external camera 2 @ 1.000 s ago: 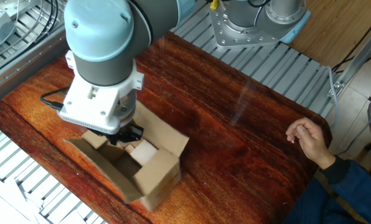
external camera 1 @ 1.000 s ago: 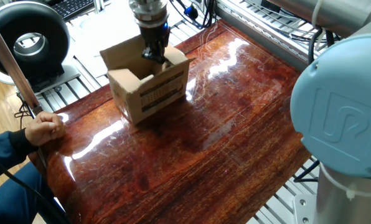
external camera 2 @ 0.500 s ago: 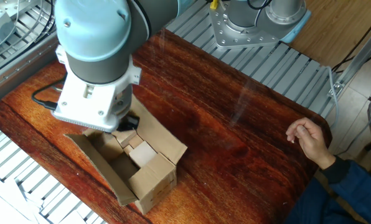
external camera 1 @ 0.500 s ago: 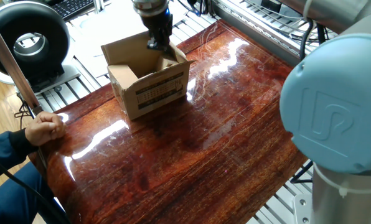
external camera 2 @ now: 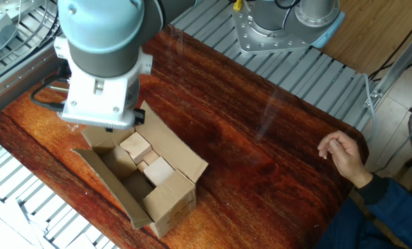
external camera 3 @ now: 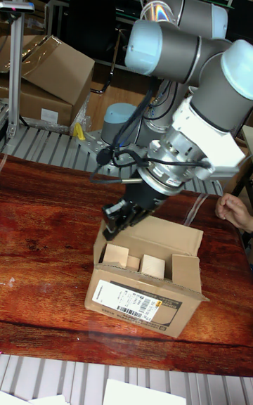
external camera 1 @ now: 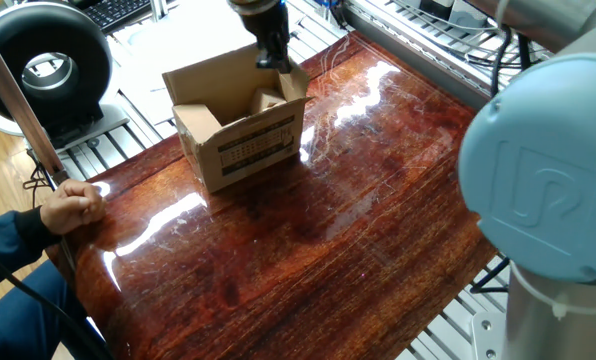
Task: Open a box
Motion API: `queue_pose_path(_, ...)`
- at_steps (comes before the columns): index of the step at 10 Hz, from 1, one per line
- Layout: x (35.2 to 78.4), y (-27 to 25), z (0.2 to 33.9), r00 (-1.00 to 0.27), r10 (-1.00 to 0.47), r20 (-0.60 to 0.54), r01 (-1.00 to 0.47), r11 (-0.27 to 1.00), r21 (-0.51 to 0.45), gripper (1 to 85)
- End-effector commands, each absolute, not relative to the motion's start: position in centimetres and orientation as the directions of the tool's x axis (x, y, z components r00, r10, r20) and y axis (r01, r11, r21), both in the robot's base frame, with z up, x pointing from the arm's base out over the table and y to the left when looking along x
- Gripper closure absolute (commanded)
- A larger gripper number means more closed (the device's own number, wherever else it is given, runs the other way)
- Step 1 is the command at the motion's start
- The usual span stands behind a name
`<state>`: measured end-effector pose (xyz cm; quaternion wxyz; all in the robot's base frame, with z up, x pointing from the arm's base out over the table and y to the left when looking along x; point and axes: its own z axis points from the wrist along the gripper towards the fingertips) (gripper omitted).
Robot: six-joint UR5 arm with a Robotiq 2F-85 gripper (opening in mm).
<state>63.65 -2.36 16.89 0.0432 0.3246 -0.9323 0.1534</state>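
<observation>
Box: your box (external camera 1: 240, 135) (external camera 2: 147, 181) (external camera 3: 145, 283) sits on the wooden table (external camera 1: 358, 230), toward its far left in the view with the bystander's hand at the left; flaps stand open.
Inside: you see three pale blocks (external camera 3: 131, 259).
Gripper: your gripper (external camera 1: 272, 55) (external camera 3: 122, 223) hangs just above the box's far rim; I cannot tell whether its fingers are apart or together.
Bystander: a hand (external camera 1: 70, 205) rests on the table's near left edge.

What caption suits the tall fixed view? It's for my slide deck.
UR5 gripper at the rim of the box, flaps raised, three pale blocks showing inside.
</observation>
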Motion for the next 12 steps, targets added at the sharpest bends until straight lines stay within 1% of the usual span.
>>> queue_pose_path(1,64.1,-3.2,15.7,-0.757,-0.641,0.126,-0.647,0.711,-0.276,84.7)
queue_pose_path(3,64.1,-2.5,14.4,-0.765,-0.639,0.081,-0.635,0.728,-0.258,84.7)
queue_pose_path(5,64.7,-2.2,13.2,-0.763,-0.645,0.026,-0.627,0.730,-0.271,84.7)
queue_pose_path(6,64.9,-2.3,13.0,-0.758,-0.652,0.020,-0.630,0.725,-0.278,84.7)
queue_pose_path(9,64.7,-2.3,13.2,-0.754,-0.656,0.024,-0.637,0.722,-0.272,84.7)
queue_pose_path(10,64.2,-1.9,13.6,-0.761,-0.648,0.035,-0.635,0.733,-0.246,84.7)
queue_pose_path(12,62.9,-0.3,15.7,-0.792,-0.605,0.085,-0.610,0.775,-0.169,84.7)
